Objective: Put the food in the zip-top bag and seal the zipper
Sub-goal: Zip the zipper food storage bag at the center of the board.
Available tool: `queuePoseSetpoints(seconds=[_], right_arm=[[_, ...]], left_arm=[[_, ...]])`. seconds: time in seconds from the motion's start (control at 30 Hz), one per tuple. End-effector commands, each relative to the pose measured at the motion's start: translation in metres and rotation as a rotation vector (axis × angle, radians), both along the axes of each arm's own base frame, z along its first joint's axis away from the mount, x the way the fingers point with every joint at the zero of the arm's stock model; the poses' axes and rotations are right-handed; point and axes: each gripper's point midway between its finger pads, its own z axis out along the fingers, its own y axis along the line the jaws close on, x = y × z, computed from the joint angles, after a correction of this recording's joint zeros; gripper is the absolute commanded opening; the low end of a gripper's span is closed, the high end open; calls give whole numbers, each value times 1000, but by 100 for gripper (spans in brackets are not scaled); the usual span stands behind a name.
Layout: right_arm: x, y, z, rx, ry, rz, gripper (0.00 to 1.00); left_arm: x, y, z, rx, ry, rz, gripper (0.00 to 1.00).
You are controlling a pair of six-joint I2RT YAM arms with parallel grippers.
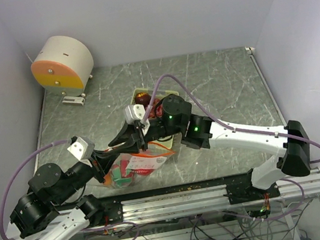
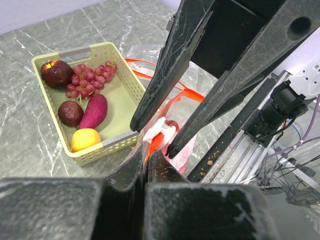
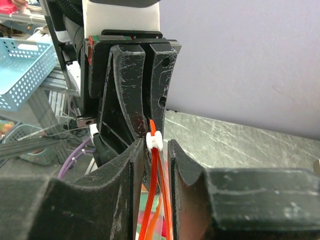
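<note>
Left fingers (image 2: 146, 172) clench the orange edge of the zip-top bag (image 1: 137, 165). Right fingers (image 3: 156, 148) straddle the white slider (image 3: 155, 141), grip uncertain. Best to hold the track taut and pull straight. Most food (image 2: 93, 112) lies in the tray (image 2: 100, 48) beyond both.

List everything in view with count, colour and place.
basket: one, pale green, centre
apple: one, dark red, in basket
grapes: one bunch, purple, in basket
sweet potato: one, purple, in basket
round fruit: one, maroon, in basket
orange: one, orange, in basket
zip-top bags: two, clear, one held by grippers, one beside basket
pink-green item: one, inside bag
slider: one, white, on bag's zipper
drum: one, cream-orange, far left
left gripper: one, black, shut on bag
right gripper: one, black, around slider
</note>
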Motion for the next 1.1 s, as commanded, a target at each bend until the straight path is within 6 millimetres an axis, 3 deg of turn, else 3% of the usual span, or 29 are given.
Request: queuePoseSetpoints(seconds=[0.0,0.17,0.37,0.53,0.63,0.8,1.07], right_arm=[[-2,-8,16,43,-11,5,25],[-2,-5,18,43,-6,21,23],[-3,-4,17,41,-1,36,13],[-6,-5,20,53,-6,54,12],[-5,-4,19,46,-3,51,3],[5,-5,8,23,20,15,1],[29,-25,-16,-19,92,-42,1]], left_arm=[[-1,-1,30,-72,-69,-11,7],[-1,-2,28,-69,-67,-14,7],[-1,-1,29,-70,-66,-12,7],[-1,-2,27,-71,-61,-13,7],[-1,-1,29,-74,-65,-9,7],[-2,4,35,-94,-74,7,7],[-9,24,57,-148,-118,47,7]])
